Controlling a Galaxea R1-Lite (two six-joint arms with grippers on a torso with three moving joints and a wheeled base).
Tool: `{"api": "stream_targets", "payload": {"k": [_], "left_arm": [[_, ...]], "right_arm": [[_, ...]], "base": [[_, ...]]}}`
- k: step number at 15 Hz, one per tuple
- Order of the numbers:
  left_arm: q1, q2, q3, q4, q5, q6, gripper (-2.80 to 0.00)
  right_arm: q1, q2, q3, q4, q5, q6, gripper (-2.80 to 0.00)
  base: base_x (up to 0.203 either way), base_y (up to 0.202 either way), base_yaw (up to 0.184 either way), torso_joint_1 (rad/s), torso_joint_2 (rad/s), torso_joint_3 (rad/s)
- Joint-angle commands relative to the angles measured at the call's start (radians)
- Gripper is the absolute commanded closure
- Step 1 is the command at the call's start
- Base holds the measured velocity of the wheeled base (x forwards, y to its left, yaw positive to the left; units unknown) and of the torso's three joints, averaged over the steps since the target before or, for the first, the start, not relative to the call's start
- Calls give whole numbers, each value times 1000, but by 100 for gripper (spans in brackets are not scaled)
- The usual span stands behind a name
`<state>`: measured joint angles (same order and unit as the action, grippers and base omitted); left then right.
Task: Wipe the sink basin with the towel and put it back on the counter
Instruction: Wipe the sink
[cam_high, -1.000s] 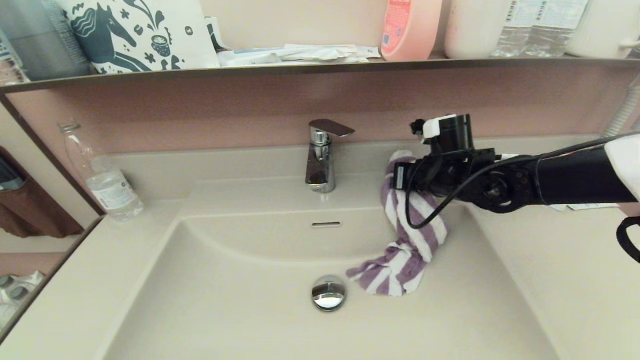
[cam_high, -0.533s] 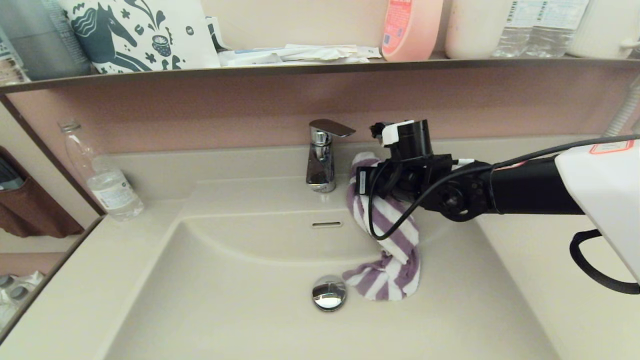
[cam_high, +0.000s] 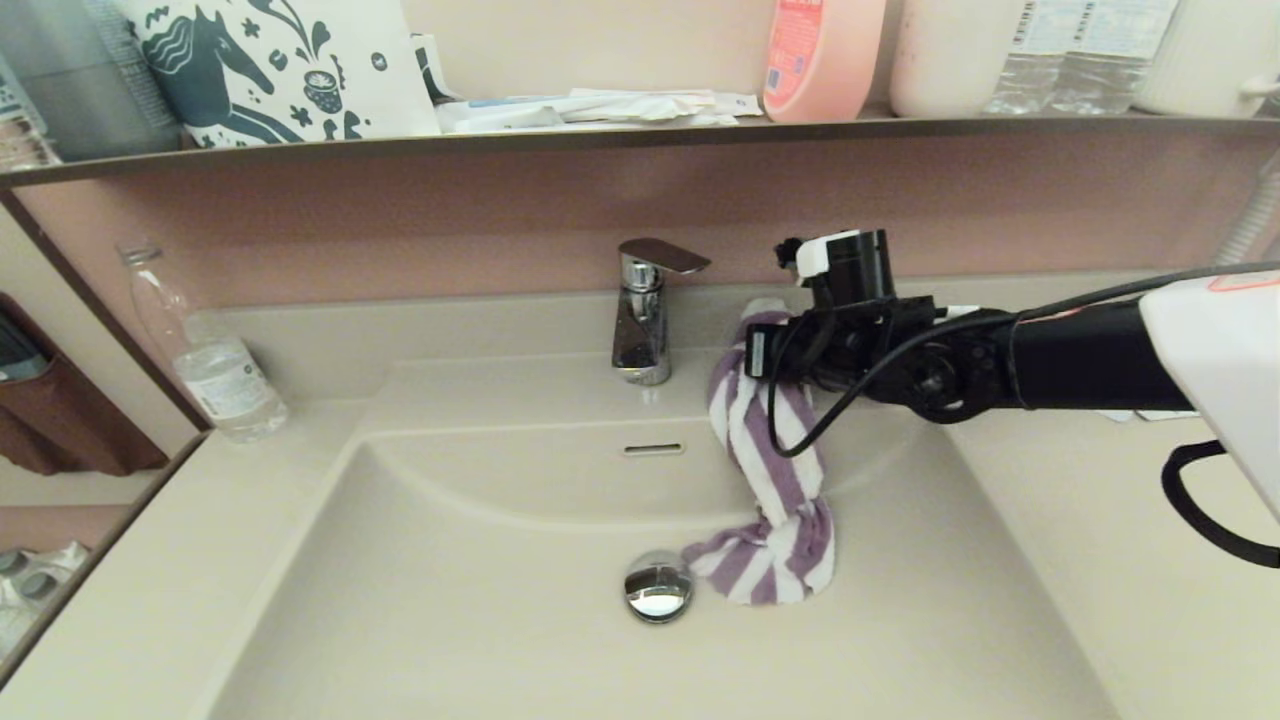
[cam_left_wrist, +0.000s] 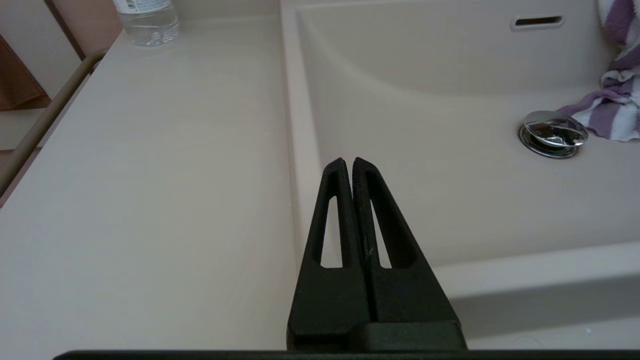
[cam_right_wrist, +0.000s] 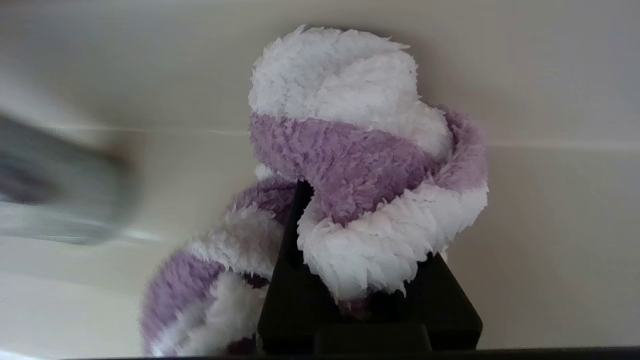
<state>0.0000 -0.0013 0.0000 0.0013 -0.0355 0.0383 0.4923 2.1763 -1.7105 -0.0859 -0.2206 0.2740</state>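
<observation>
My right gripper (cam_high: 752, 352) is shut on the upper end of the purple-and-white striped towel (cam_high: 775, 470), just right of the faucet at the back of the sink basin (cam_high: 480, 600). The towel hangs twisted down the basin's back wall, and its lower end lies bunched on the bottom beside the chrome drain plug (cam_high: 657, 587). In the right wrist view the fluffy towel (cam_right_wrist: 350, 150) bulges over the gripper (cam_right_wrist: 350, 210) and hides most of one finger. My left gripper (cam_left_wrist: 347, 161) is shut on nothing, parked over the basin's left rim.
The chrome faucet (cam_high: 640, 320) stands at the back centre, close to my right gripper. A clear water bottle (cam_high: 205, 360) sits on the counter (cam_high: 1100, 520) at the back left. A shelf (cam_high: 600, 135) with bottles and papers runs overhead. A white leaflet (cam_high: 1150, 414) lies behind my right arm.
My right gripper swung left toward the faucet with the towel, then came back a little to the right. The towel's lower end slid left, closer to the drain plug.
</observation>
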Motion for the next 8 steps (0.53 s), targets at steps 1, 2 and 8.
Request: {"api": "stream_targets", "payload": {"k": [1, 2, 8], "left_arm": [[0, 1, 0, 0, -1, 0, 0], [0, 1, 0, 0, 0, 0, 0], [0, 1, 0, 0, -1, 0, 0]], "right_arm": [[-79, -73, 69, 23, -2, 1, 0], [-113, -101, 113, 29, -2, 1, 0], [-211, -344, 333, 77, 4, 2, 0]], "base": [[0, 0, 0, 0, 0, 0], [0, 0, 0, 0, 0, 0], [0, 0, 0, 0, 0, 0]]}}
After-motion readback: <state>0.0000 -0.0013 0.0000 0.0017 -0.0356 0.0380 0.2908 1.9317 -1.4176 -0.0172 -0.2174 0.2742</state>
